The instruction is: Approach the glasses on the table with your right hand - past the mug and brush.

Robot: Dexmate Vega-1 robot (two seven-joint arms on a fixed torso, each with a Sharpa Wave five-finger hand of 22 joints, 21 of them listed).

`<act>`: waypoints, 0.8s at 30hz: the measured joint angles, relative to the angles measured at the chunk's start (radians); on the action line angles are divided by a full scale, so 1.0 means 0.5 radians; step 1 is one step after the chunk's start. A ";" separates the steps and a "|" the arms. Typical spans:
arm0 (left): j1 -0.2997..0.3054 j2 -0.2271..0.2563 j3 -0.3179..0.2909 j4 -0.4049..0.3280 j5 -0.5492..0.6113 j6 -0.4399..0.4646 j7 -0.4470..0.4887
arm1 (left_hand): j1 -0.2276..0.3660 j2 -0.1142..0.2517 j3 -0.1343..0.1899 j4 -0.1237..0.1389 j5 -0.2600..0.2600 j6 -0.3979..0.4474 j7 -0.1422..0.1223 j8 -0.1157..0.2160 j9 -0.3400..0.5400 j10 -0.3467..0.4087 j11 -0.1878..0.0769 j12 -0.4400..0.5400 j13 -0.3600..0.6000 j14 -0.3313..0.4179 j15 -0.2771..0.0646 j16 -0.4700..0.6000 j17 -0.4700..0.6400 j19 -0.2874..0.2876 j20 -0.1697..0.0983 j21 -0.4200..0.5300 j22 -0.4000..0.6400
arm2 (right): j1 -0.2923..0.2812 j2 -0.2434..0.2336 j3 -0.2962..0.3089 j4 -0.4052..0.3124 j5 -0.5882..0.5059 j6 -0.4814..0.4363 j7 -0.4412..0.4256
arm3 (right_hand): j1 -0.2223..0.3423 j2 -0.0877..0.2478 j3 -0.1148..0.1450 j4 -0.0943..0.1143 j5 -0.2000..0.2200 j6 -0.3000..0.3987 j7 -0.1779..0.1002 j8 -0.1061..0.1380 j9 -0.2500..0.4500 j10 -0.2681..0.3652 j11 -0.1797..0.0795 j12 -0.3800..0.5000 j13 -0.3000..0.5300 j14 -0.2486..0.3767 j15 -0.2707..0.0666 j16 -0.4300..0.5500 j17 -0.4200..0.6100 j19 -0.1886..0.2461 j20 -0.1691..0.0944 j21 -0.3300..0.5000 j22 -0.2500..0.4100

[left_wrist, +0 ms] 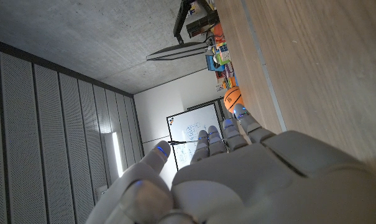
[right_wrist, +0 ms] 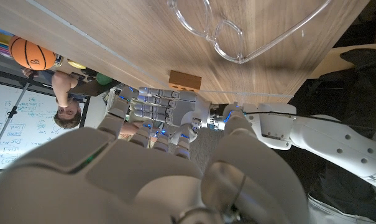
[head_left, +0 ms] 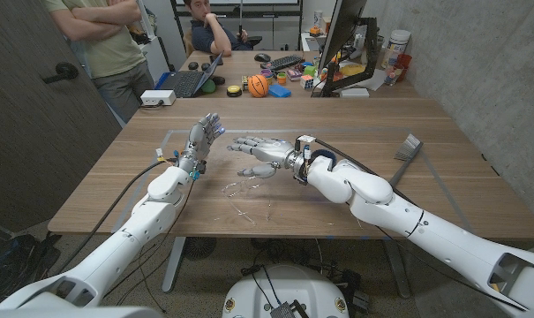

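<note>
Clear plastic glasses (head_left: 245, 201) lie on the wooden table (head_left: 355, 124), in front of and slightly below my right hand (head_left: 259, 155). That hand hangs open over the table's middle, fingers stretched toward my left hand (head_left: 203, 141). In the right wrist view the glasses (right_wrist: 237, 32) lie just beyond my right hand (right_wrist: 144, 180). A dark mug (head_left: 326, 161) sits behind my right wrist, partly hidden by it. The grey brush (head_left: 409, 147) lies at the table's right side. My left hand stands upright and open, holding nothing, as the left wrist view also shows (left_wrist: 237, 174).
A second table behind holds a laptop (head_left: 189, 81), a basketball (head_left: 259, 85), a monitor (head_left: 342, 40) and toys. Two people are beyond it, one standing (head_left: 103, 44), one seated (head_left: 209, 31). A small brown block (right_wrist: 184, 79) sits near my left hand (right_wrist: 156, 107).
</note>
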 measured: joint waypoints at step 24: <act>0.074 0.037 -0.035 -0.079 -0.010 -0.014 0.018 | 0.000 0.000 -0.005 -0.005 0.008 -0.011 -0.011 0.000 0.000 0.000 0.000 0.000 0.000 0.000 0.000 0.000 0.000 0.007 0.007 -0.015 0.000 | 0.081 0.058 -0.128 0.077 -0.116 0.073 0.197 | 0.147 0.032 -0.022 -0.022 0.061 -0.047 -0.025 0.000 0.000 -0.065 -0.038 0.000 0.000 -0.033 -0.017 -0.005 0.000 0.022 -0.006 -0.103 -0.005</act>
